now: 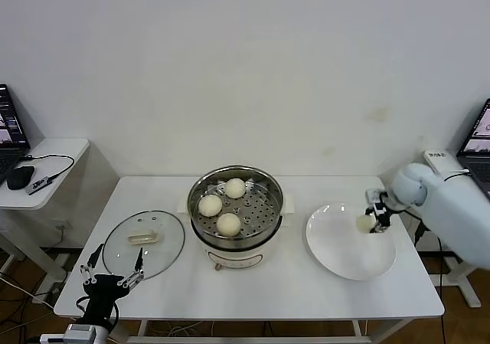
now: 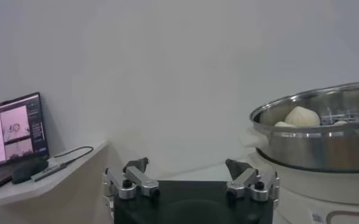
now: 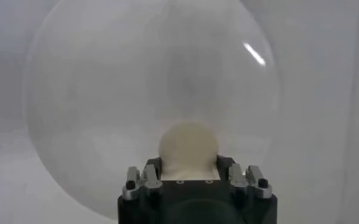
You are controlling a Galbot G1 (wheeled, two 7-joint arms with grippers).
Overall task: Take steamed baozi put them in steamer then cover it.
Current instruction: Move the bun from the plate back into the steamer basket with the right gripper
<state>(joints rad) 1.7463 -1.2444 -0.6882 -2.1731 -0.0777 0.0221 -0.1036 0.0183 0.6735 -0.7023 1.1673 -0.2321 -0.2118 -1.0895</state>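
While three buns sit in the round shiny steel steamer basket (image 1: pixel 236 199), the right gripper (image 1: pixel 373 221), over the flat white plate (image 1: pixel 341 250), apparently clasps the fourth cream-white round bun (image 1: pixel 364 223); carrying it left to the steamer comes next. The left gripper (image 1: pixel 113 280) idles open near the clear glass lid (image 1: pixel 143 242).

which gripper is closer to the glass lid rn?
Left. The left gripper sits open at the table's front edge, right by the lid. The right gripper is across the table over the plate, shut on a baozi, past the steamer.

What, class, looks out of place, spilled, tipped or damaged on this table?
Nothing stands out. Three buns sit in the steamer, the glass lid lies flat beside it, and the right gripper holds the fourth bun over the white plate. The left gripper waits open.
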